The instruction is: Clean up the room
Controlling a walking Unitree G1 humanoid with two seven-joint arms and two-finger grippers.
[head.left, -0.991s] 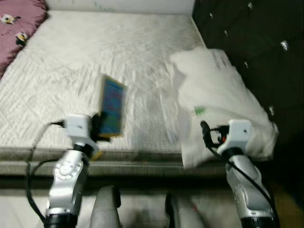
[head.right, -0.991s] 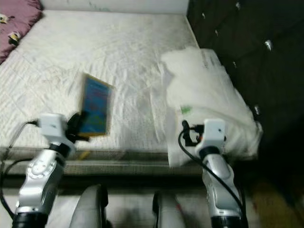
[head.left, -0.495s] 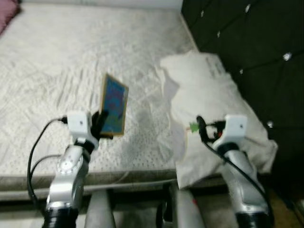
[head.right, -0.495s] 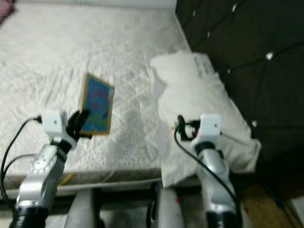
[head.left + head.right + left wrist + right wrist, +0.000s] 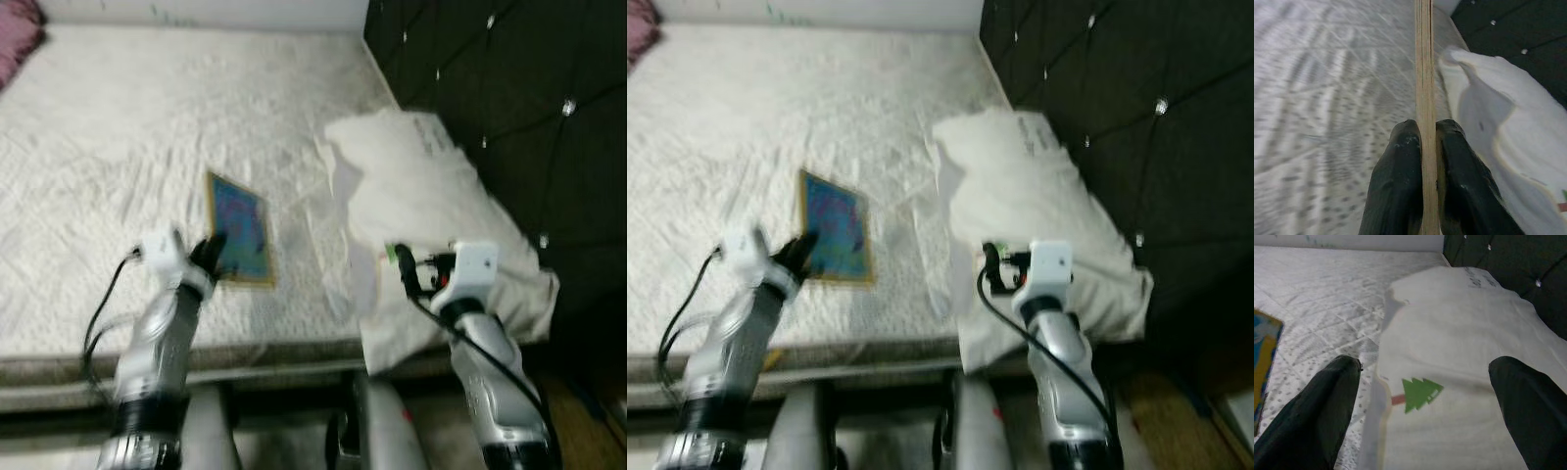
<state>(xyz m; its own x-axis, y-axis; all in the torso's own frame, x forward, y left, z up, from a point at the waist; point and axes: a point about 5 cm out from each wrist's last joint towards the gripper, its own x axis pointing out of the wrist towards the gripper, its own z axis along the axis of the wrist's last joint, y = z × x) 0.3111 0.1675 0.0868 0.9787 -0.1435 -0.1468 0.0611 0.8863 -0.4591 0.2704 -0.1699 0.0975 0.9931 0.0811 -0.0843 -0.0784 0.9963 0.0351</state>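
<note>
I am standing at the edge of a bed with a white quilted mattress cover [image 5: 147,147], looking down over it. My left gripper [image 5: 209,253] is reaching out over the near part of the mattress and is clenching a thin, flat wooden board with a blue picture and a yellow-brown border [image 5: 240,230]. In my left wrist view the two black fingers [image 5: 1400,196] are pressing against both faces of the board [image 5: 1425,73], whose pale edge is running straight up between them. From the head views the board seems to be lying low over the mattress, tilted, though the blur is keeping me from telling whether its far edge is touching the cover.

My right gripper [image 5: 1425,401] is hovering just in front of a crumpled white pillow with a small green tree print [image 5: 421,206], its fingers [image 5: 1327,411] spread wide apart and holding nothing. The pillow is resting at the right side of the bed, against a dark tufted headboard with shiny studs [image 5: 509,98]. The green tree mark [image 5: 1420,392] is sitting right between my open fingers.

A corner of dark pink bedding [image 5: 18,44] is showing at the far left of the mattress.
</note>
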